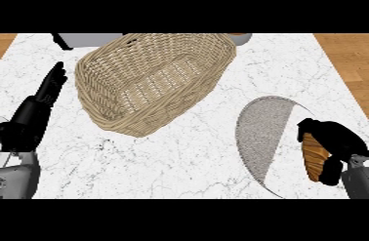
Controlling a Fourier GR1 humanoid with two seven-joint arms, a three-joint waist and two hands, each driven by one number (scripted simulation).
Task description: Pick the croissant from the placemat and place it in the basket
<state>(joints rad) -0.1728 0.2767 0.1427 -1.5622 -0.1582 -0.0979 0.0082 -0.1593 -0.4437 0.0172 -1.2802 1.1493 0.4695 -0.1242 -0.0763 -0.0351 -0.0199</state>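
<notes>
The light is bright and even over the whole worktop (pixel 180 157), and I cannot tell from which side it comes. The white marble shows no glare and no bright spot. Shadows are very weak: under the basket (pixel 155 79) there is almost no dark edge on the marble, only the inside of its weave looks a little darker toward the near wall. The two black hands stay very dark, so their surface shows little detail. Toward the worktop's far edge its side edges run inward, and the grey placemat (pixel 263 137) looks stretched.
</notes>
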